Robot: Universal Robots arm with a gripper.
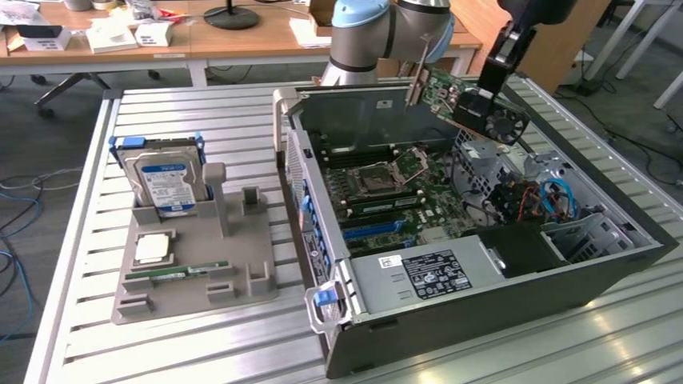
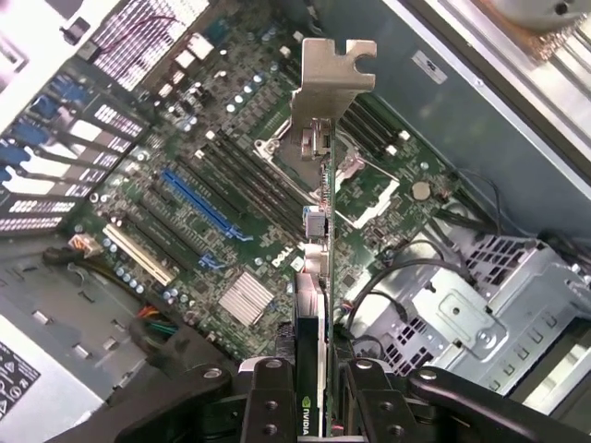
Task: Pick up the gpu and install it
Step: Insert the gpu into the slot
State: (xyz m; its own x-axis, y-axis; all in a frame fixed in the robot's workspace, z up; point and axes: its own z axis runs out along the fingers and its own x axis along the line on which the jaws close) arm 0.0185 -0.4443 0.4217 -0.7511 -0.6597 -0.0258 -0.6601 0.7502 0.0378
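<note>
Hard drive (image 1: 165,188) — in grey holder (image 1: 192,302)

Open air around the gpu (image 1: 469,108) above the motherboard (image 1: 395,192); clear drop to the blue slot (image 2: 205,205). Hemmed by case wall (image 1: 353,108) behind, drive cage (image 1: 477,164) and cables (image 1: 555,196) at the exterior view's right, power supply (image 1: 427,272) nearer.

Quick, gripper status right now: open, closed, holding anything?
Gripper: fingers closed on the gpu, holding it in the air over the open computer case.
</note>
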